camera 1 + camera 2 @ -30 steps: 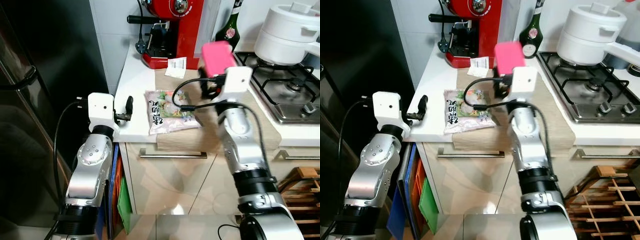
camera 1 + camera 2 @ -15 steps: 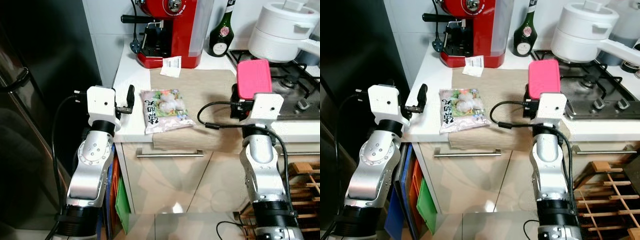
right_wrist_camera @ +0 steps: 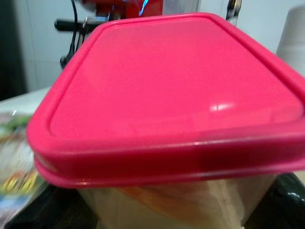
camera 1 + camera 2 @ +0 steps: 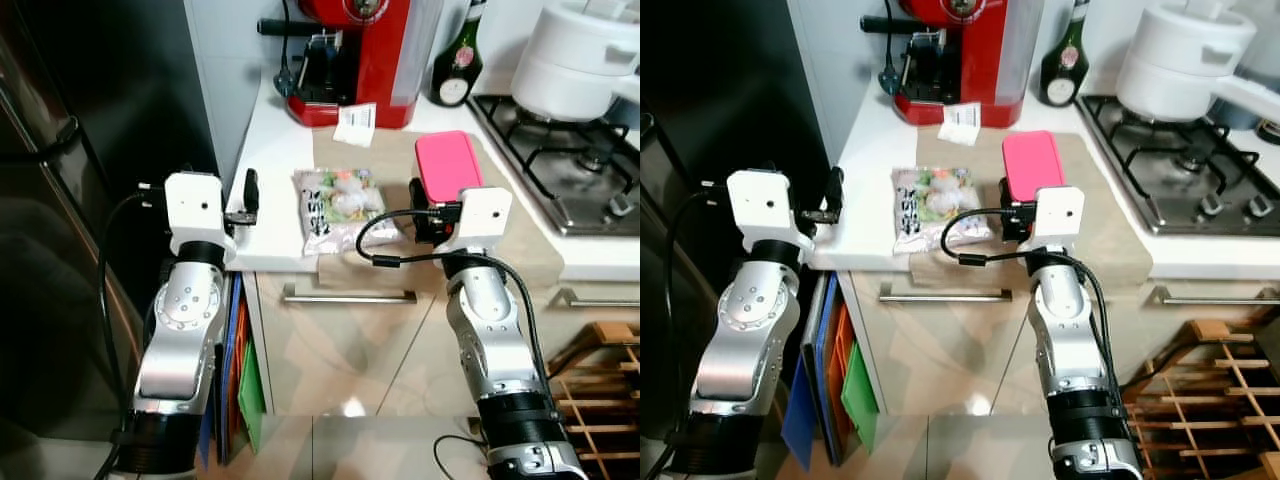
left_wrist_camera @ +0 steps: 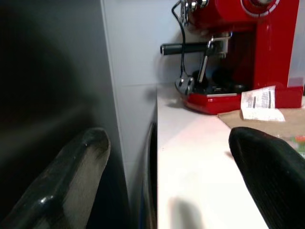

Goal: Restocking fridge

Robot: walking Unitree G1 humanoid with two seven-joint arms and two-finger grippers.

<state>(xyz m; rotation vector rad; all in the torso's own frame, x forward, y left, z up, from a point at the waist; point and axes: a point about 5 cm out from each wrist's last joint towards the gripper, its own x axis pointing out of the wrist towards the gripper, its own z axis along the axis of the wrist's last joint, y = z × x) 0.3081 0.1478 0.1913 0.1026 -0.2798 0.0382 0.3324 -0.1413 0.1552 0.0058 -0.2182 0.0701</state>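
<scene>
Left eye view: frozen veg bag (image 4: 337, 203) lies flat on the worktop (image 4: 275, 190), dark print down its left edge, too small to read. Paper slip (image 4: 354, 124) w/ printed lines sits behind the bag, by the red coffee machine (image 4: 352, 55); text unreadable. Green bottle (image 4: 460, 62) has a round red-rimmed label, not legible. Right gripper (image 4: 436, 208) is clamped on a clear tub w/ pink lid (image 4: 447, 164), just right of the bag, over the beige mat (image 4: 420, 215). Left gripper (image 4: 250, 192), fingers spread wide, holds nothing, at the worktop edge left of the bag, next to the dark fridge (image 4: 60, 200).
</scene>
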